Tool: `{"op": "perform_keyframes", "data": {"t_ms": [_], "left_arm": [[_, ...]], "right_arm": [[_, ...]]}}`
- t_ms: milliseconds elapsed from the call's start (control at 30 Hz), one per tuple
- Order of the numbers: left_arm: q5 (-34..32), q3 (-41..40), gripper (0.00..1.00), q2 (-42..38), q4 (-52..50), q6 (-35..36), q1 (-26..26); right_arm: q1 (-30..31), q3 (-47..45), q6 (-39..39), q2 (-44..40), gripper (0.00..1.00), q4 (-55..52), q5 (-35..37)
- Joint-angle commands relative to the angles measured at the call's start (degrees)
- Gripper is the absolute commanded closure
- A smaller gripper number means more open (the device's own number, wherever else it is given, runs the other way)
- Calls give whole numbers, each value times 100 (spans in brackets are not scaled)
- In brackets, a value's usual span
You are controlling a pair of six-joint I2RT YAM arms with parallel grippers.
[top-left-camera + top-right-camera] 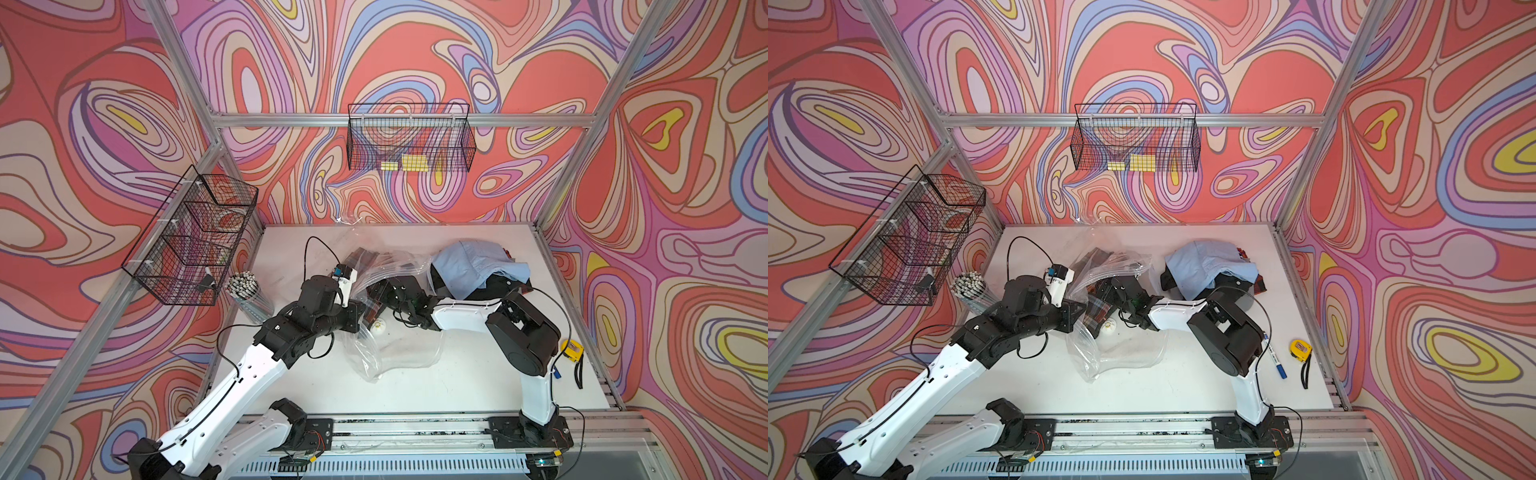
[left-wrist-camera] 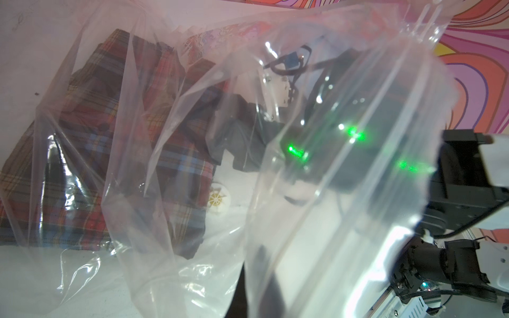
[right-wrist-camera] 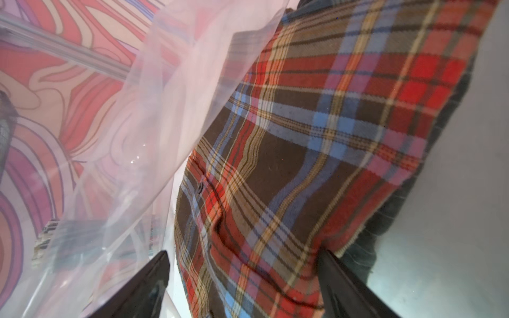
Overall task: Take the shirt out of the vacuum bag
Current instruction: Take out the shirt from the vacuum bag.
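Observation:
The clear, crinkled vacuum bag (image 1: 395, 353) (image 1: 1125, 353) lies mid-table, its round white valve (image 1: 379, 327) (image 2: 219, 199) facing up. A red, brown and blue plaid shirt (image 1: 1098, 311) (image 2: 91, 176) (image 3: 303, 165) sits inside it. My left gripper (image 2: 256, 294) is shut on a fold of the bag's film at the bag's left side, next to the valve. My right gripper (image 3: 245, 275) (image 1: 384, 291) reaches into the bag's mouth. It stands open, with a fold of the plaid shirt between its two dark fingers (image 3: 154, 275).
A light blue garment (image 1: 478, 266) lies heaped over darker cloth at the back right. A yellow tape measure (image 1: 1300, 348) and a blue marker (image 1: 1276, 359) lie near the right edge. A cup of sticks (image 1: 245, 286) stands left. Wire baskets (image 1: 195, 237) (image 1: 409, 139) hang on the walls.

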Motion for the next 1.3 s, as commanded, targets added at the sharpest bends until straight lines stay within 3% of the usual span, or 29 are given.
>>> {"op": "perform_keyframes", "data": {"t_ms": [0,267,800,1033,1267], "left_arm": [[-18,-74,100,-100,106,48,-3],[5,-64,100,-90,138,38,-2],[9,-39,100,-16,129,51,-3],[-44,-70,100,-89,117,60,-3],[21,-16,100,43,117,51,-2]], "right_arm": [[-39,-93,17,174,13,34,-63],[-42,-458,-34,-246,13,30,73],[-45,222,107,459,14,83,-274],[-29,-258,328,237,14,337,-116],[-8,217,361,599,15,293,-244]]}}
